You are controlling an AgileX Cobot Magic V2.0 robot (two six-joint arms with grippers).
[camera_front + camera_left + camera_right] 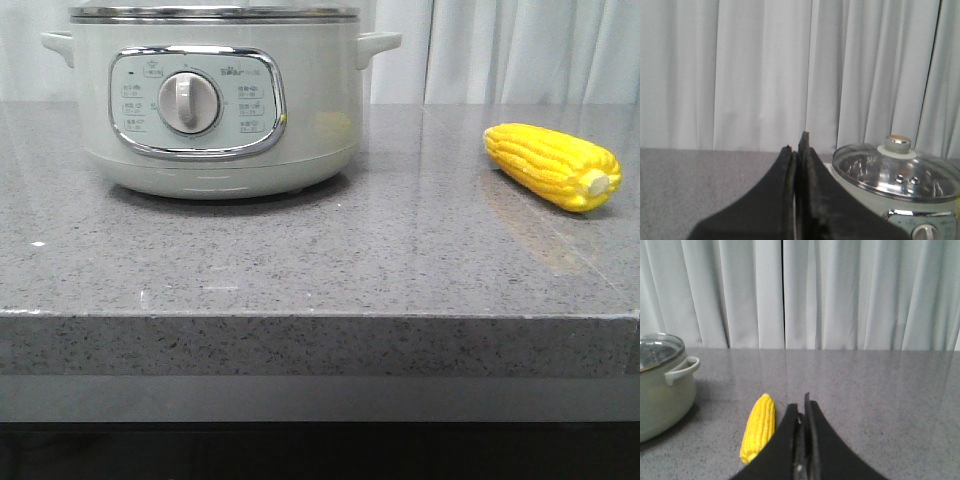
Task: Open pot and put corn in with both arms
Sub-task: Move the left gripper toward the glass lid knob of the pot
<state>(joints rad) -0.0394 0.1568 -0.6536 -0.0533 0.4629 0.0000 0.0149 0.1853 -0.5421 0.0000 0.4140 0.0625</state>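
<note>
Grey speckled stone counter (400,260) carries both things. On the pot (215,100) I read a small brand mark above the dial (187,102) that looks like "Bear"; the panel's other labels are too small to read. My left gripper (796,145) points level toward the curtain (740,70), fingers pressed together, holding nothing; the pot stands just beside it, glass lid (897,167) on, knob (897,142) up. I cannot tell what is inside. My right gripper (801,405) is likewise level and closed on nothing. The corn (759,427) lies flat on the counter just beside its fingers, well apart from the pot.
</note>
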